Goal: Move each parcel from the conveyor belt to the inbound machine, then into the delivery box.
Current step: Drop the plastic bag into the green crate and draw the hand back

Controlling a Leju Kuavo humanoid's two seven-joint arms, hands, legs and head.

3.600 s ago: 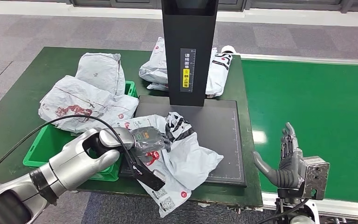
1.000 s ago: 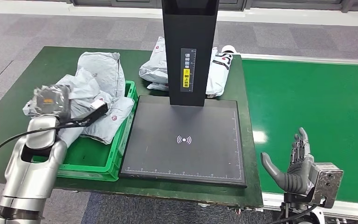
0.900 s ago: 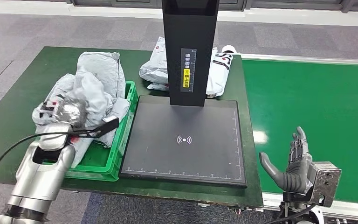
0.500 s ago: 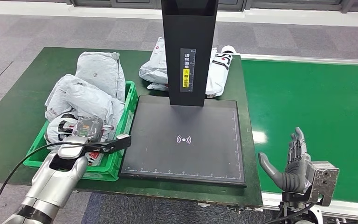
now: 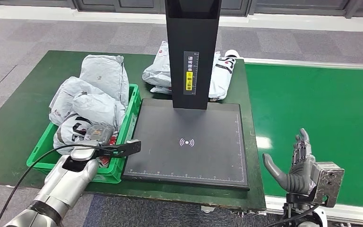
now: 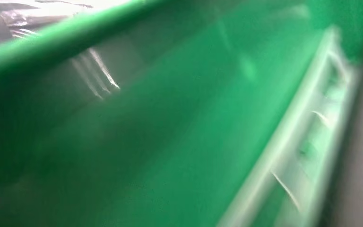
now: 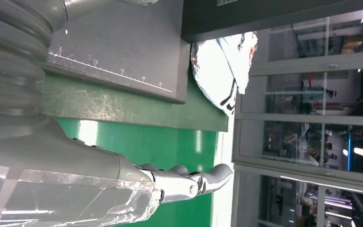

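Nearest, right hand (image 5: 295, 165): held upright over the belt (image 5: 321, 118), fingers spread, holding nothing. Left hand (image 5: 97, 134): low in the green box (image 5: 133, 101), grip state unclear, pressed among grey parcels (image 5: 85, 101) heaped just beyond it. Scanner (image 5: 189, 142): right of that hand. Farther: two parcels (image 5: 220, 73) behind the scanner's column.

silver arms, black cable, grey right hand (image 5: 294, 171)
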